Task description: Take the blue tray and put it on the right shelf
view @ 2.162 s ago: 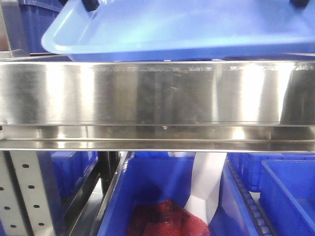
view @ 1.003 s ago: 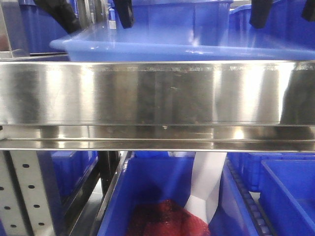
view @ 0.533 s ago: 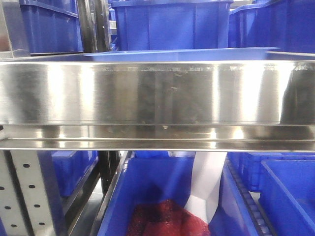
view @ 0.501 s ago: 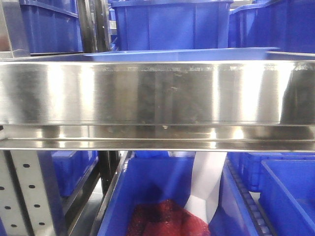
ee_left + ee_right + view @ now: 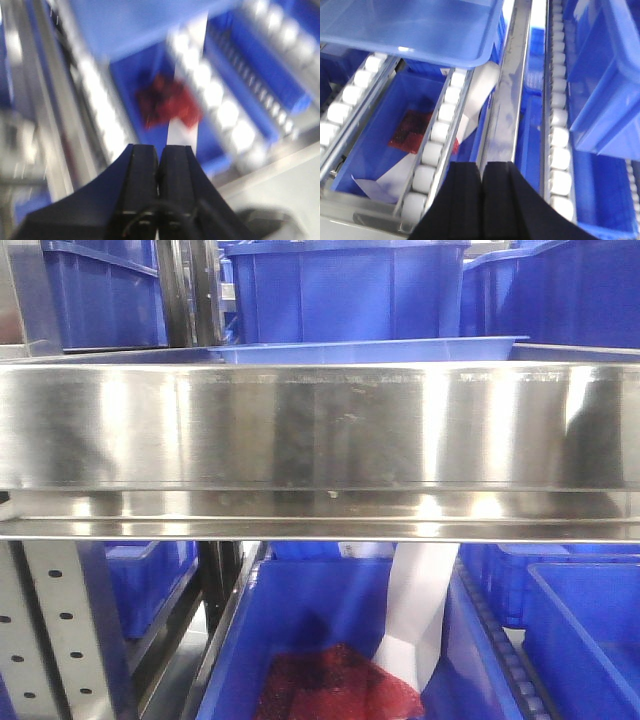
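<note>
Blue tray (image 5: 370,350) resting on right shelf (image 5: 320,425) — both end effectors closed, empty

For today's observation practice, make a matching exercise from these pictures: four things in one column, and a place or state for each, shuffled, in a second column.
Things
1. blue tray
2. left gripper
3. red netting
4. white rollers

Places or states
A. in a deep blue bin under the right shelf
B. jaws shut, holding nothing
C. in a row along a rail
D. lying on the rack, free of both grippers

Pairs: 1-D, 2-B, 3-A, 4-C
</note>
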{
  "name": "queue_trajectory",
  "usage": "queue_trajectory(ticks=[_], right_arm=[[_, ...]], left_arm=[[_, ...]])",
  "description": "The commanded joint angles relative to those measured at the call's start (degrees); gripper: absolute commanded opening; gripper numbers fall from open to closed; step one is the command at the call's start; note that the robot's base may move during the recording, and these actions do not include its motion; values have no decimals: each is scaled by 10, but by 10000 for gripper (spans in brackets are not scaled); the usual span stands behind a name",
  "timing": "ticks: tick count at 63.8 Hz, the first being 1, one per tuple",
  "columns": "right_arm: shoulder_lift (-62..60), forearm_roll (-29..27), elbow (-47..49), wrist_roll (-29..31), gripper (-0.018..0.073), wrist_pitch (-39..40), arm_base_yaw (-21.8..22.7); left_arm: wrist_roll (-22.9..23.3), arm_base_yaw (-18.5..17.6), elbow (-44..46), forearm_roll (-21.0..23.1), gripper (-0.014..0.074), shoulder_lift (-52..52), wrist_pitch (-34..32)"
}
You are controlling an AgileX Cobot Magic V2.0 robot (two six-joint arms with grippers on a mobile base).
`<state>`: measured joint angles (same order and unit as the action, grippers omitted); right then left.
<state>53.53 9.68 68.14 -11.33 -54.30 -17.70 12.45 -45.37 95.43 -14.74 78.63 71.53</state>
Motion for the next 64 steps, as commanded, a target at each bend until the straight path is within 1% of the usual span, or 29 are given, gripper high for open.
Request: queue_trajectory(ticks=[1, 5, 13, 20, 29, 34, 42, 51, 64], right_arm=[[-51, 16, -54, 5, 57, 100, -1], [-92, 16, -114, 5, 57, 137, -1], [-166, 16, -216, 7, 57, 196, -1], [-226, 16, -280, 16, 57, 241, -1], [-299, 16, -330, 16, 57, 309, -1], [-330, 16, -341, 16, 57, 354, -1], [-347, 16, -343, 16, 57, 387, -1], [-347, 16, -343, 16, 57, 414, -1], [-347, 16, -343, 16, 57, 414, -1]], left_arm=[[4, -5, -53, -11, -38, -71, -71], [4, -5, -119, -4, -38, -113, -116], [3, -5, -251, 8, -38, -217, -229], [3, -5, -361, 14, -38, -307, -325], [3, -5, -477, 19, -38, -420, -404], [-1, -5, -525, 19, -38, -473, -428], [-1, -5, -574, 19, -38, -537, -452], [-1, -5, -583, 19, -38, -569, -452], [-1, -5, -583, 19, -40, -571, -452]])
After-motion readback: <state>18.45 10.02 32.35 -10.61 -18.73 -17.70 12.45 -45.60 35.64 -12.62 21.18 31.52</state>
